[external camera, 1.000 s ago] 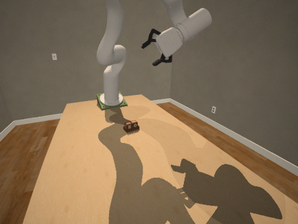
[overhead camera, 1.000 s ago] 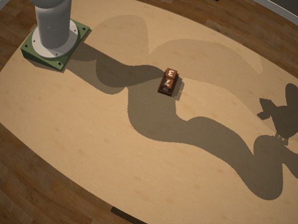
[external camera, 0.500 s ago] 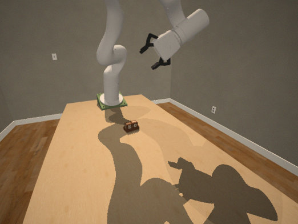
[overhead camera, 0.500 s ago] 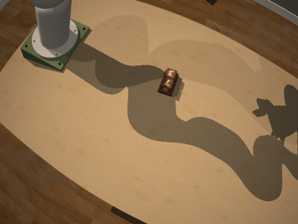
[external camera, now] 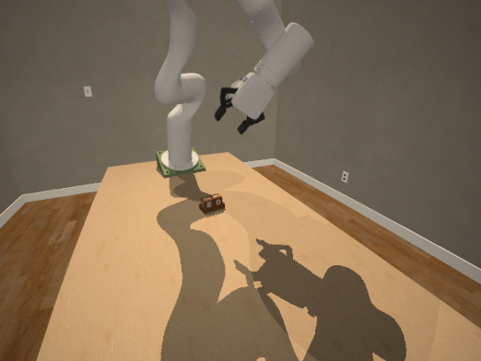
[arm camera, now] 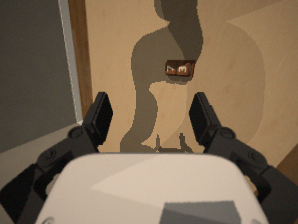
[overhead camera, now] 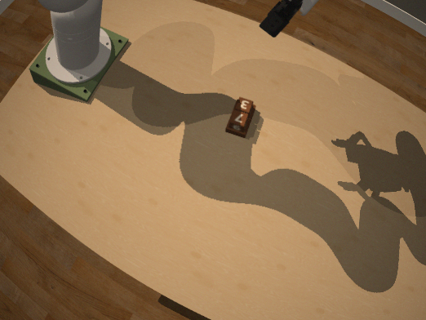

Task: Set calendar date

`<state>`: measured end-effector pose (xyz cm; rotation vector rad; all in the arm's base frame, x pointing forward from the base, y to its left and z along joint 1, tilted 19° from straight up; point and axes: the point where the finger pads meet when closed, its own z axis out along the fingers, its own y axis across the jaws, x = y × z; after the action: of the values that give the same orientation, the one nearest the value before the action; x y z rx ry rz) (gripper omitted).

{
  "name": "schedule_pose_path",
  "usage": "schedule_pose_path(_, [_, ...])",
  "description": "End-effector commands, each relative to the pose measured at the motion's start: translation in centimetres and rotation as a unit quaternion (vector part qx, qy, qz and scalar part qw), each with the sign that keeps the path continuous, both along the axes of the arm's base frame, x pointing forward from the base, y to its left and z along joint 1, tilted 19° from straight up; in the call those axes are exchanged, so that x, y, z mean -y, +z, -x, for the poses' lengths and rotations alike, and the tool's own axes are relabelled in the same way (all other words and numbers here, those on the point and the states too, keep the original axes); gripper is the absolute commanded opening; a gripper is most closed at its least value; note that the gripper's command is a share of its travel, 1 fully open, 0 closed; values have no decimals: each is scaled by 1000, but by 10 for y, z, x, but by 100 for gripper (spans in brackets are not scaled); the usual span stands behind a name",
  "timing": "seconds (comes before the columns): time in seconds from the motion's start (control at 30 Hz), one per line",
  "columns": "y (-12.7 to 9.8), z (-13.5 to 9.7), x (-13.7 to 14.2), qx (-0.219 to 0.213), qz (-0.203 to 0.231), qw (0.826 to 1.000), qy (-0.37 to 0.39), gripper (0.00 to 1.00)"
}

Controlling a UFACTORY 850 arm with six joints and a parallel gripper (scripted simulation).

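The brown calendar tray sits flat near the middle of the table, holding two cubes side by side. From above, the far cube [overhead camera: 245, 104] shows a 3 on top and the near cube [overhead camera: 239, 118] shows a 7 or 4-like digit. The tray also shows in the exterior view [external camera: 212, 203] and small in the wrist view [arm camera: 179, 68]. My gripper [external camera: 234, 112] hangs high in the air, far above and to the side of the tray, tilted down toward it. Its fingers are wide open and empty. The month side is too small to read.
The arm's base [overhead camera: 77, 61] stands on a green plate at the table's far corner. The table edge and the wood floor [arm camera: 79, 60] show to the left in the wrist view.
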<state>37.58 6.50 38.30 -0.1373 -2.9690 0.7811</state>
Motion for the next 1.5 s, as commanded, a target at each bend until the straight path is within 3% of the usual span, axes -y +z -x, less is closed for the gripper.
schedule_pose_path(0.0, [-36, -1, 4, -8, -79, 996, 31, 100])
schedule_pose_path(0.2, [-66, -4, 8, 7, -144, 988, 57, 100])
schedule_pose_path(0.27, [-66, -4, 8, 7, -144, 988, 57, 100])
schedule_pose_path(0.3, [-79, -6, 10, 21, -171, 983, 69, 100])
schedule_pose_path(0.5, [-90, -8, 13, 37, -194, 977, 80, 100])
schedule_pose_path(0.63, [-108, -14, 22, 76, -227, 966, 99, 100])
schedule_pose_path(0.73, [-108, -14, 22, 76, -227, 966, 99, 100])
schedule_pose_path(0.87, [-120, -20, 33, 114, -243, 957, 113, 100])
schedule_pose_path(0.97, [-120, -20, 33, 114, -243, 957, 113, 100])
schedule_pose_path(1.23, [-132, -27, 53, 168, -246, 946, 128, 100])
schedule_pose_path(1.47, [-135, -28, 59, 181, -244, 944, 131, 100])
